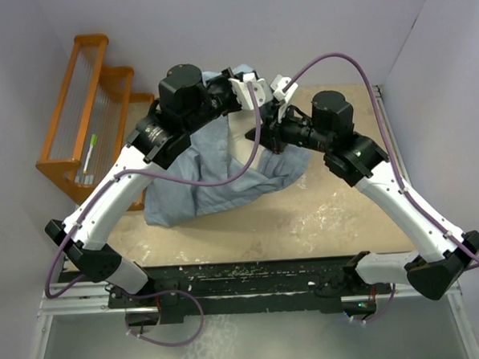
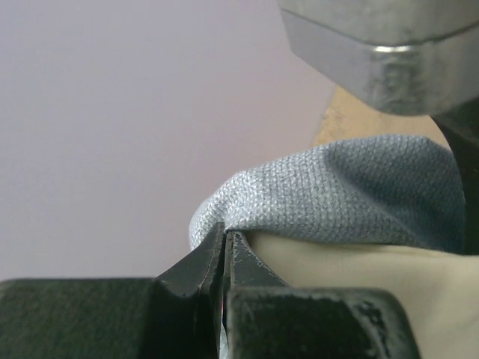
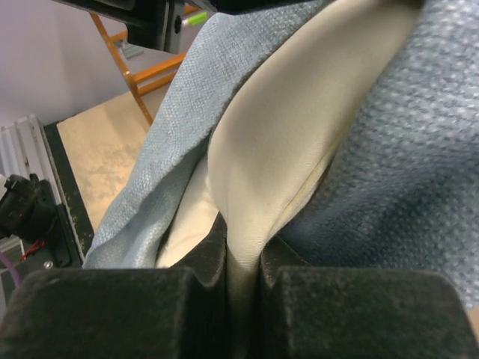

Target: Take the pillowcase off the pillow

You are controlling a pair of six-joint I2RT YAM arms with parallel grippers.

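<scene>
Left wrist view: shows the left claw (image 2: 224, 241) pressed together on a fold of the blue-grey pillowcase (image 2: 337, 187), right over the cream pillow (image 2: 352, 280). Right wrist view: shows the right claw (image 3: 243, 250) pinching a ridge of pillow fabric. Both held up near the far edge of the bench (image 1: 322, 215), slack cover trailing toward the left edge. Hold the pillow firm; draw the cover away steadily. Mind the purple cable (image 1: 258, 134) across the cloth and the orange rack (image 1: 91, 115) by the far left corner.
</scene>
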